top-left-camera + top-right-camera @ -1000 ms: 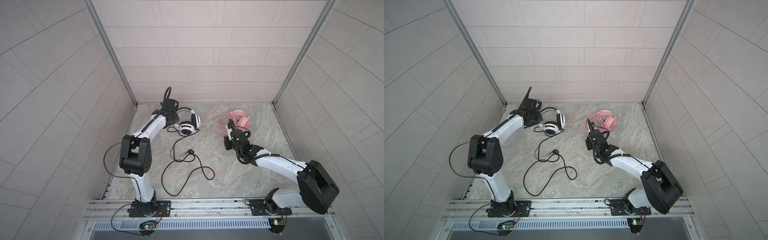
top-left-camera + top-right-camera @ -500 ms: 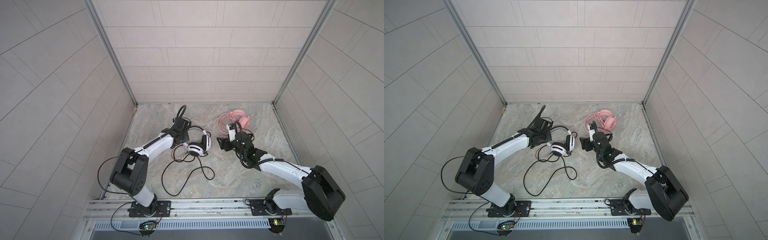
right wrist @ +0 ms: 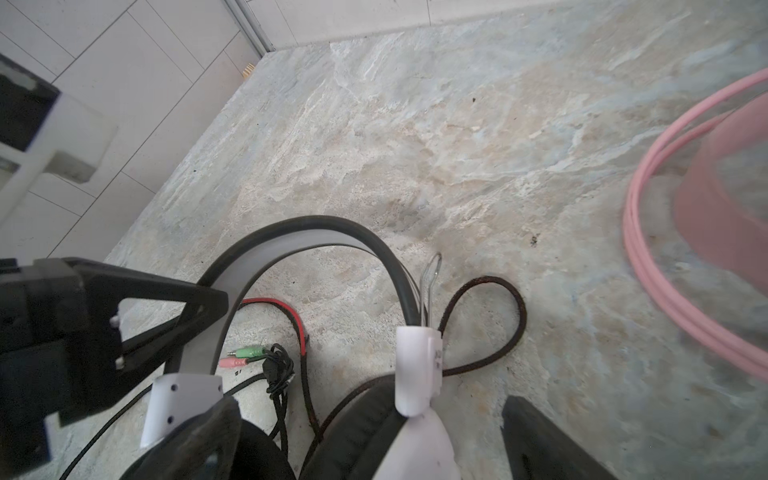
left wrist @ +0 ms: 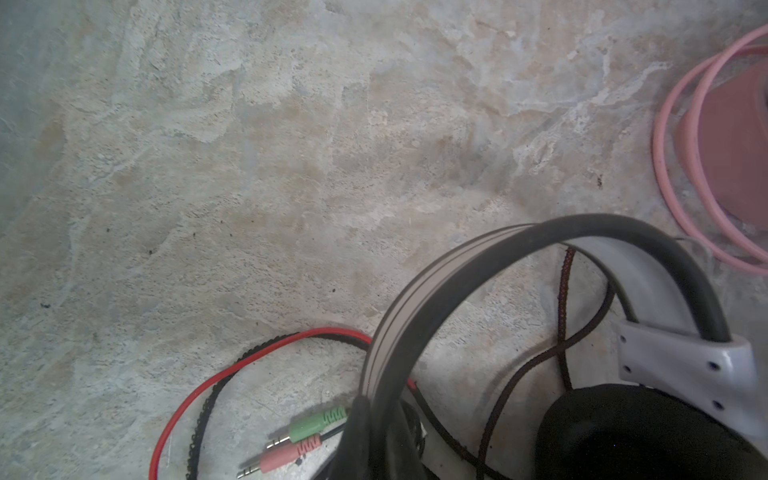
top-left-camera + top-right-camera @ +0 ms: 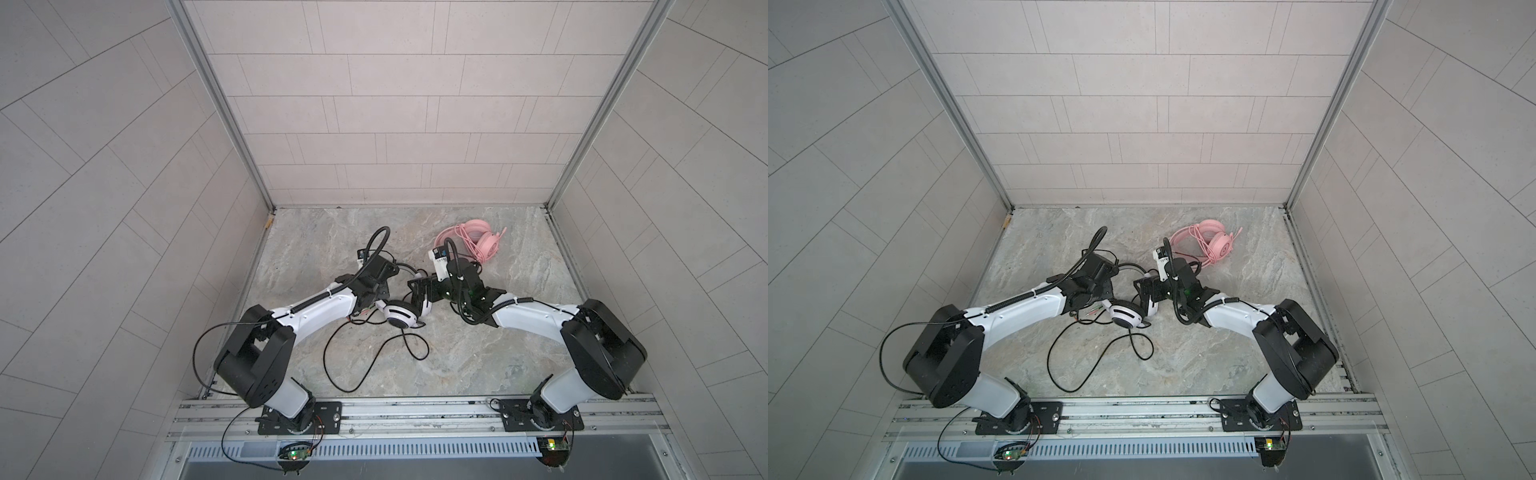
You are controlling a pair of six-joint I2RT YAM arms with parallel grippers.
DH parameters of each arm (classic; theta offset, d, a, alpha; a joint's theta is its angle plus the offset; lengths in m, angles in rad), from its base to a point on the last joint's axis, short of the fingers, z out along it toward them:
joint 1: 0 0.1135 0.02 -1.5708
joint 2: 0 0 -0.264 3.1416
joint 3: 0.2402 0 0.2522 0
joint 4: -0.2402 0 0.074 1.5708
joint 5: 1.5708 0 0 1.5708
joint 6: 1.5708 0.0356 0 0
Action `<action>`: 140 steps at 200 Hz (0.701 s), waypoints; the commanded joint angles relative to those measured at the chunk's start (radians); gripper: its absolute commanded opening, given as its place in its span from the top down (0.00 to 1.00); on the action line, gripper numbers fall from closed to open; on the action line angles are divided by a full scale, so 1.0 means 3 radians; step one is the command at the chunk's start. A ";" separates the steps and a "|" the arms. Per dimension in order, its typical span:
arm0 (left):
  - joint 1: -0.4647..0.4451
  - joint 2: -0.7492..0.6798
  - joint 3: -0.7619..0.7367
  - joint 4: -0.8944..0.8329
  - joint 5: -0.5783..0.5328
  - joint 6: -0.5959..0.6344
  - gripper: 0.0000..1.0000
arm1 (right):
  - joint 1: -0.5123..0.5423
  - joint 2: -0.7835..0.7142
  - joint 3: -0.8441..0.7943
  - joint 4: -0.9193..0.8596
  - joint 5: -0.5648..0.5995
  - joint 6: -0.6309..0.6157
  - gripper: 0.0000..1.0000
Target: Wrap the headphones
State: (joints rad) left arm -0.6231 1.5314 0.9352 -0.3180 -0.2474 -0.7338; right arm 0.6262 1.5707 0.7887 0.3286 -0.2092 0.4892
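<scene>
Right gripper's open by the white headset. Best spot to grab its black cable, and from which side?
Probably best: take the black cable at its free loop beside the white earcup yoke, from above, jaws across the cord. That loop seems to lie flat on bare table, clear of the headband; the plugs sit tucked under the band.

the white-and-black headset (image 3: 415,365) is showing glossy white plastic, its cable (image 3: 488,280) looking like braided cloth. at two o'clock, the pink headset (image 5: 487,245) is looking like smooth plastic on the matt stone-look tabletop (image 5: 457,365).
</scene>
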 commanded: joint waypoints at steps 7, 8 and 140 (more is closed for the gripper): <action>-0.0040 -0.0009 -0.0012 0.0121 -0.0244 -0.0178 1.00 | 0.0127 0.0127 0.0152 -0.0374 0.0112 0.0183 0.02; -0.0040 -0.0008 -0.0013 0.0120 -0.0249 -0.0183 1.00 | 0.0130 0.0130 0.0163 -0.0397 0.0124 0.0184 0.02; -0.0088 -0.0470 -0.0536 0.0462 -0.0511 -0.0203 0.69 | 0.0292 0.0552 0.0671 -0.1187 0.0342 0.0022 0.56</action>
State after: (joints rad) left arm -0.6422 1.4559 0.7986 -0.2428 -0.4019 -0.8368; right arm 0.7082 1.7466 0.9909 0.0086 -0.1143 0.5293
